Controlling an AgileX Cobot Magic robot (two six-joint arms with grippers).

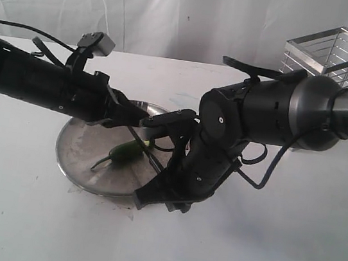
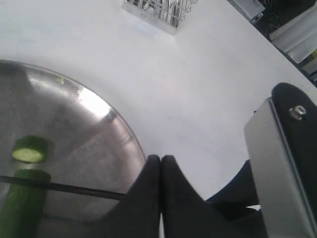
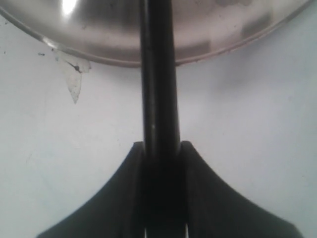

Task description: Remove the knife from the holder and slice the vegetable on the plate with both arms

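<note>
hazard review at the slicing stage. the right gripper (image 3: 162,147) pinches the black handle of the knife (image 3: 159,74), and the blade reaches in over the plate (image 2: 89,124). the blade sits across the vegetable just in from its cut end, with one loose slice (image 2: 29,149) beyond that end. the left gripper (image 2: 161,158) has its fingers pressed together on nothing, at the plate rim and apart from the vegetable. the holder (image 1: 313,59) stands well apart at the back of the bench (image 1: 276,236).

likely faults:
- the vegetable is unrestrained, so a downward stroke may roll it or push it across the smooth metal.
- the handle is held at one narrow pinch, so side load may twist the blade.
- the plate may slide on the bench under pressure.
- both arms crowd the plate, so a wide stroke risks contact between them.
</note>
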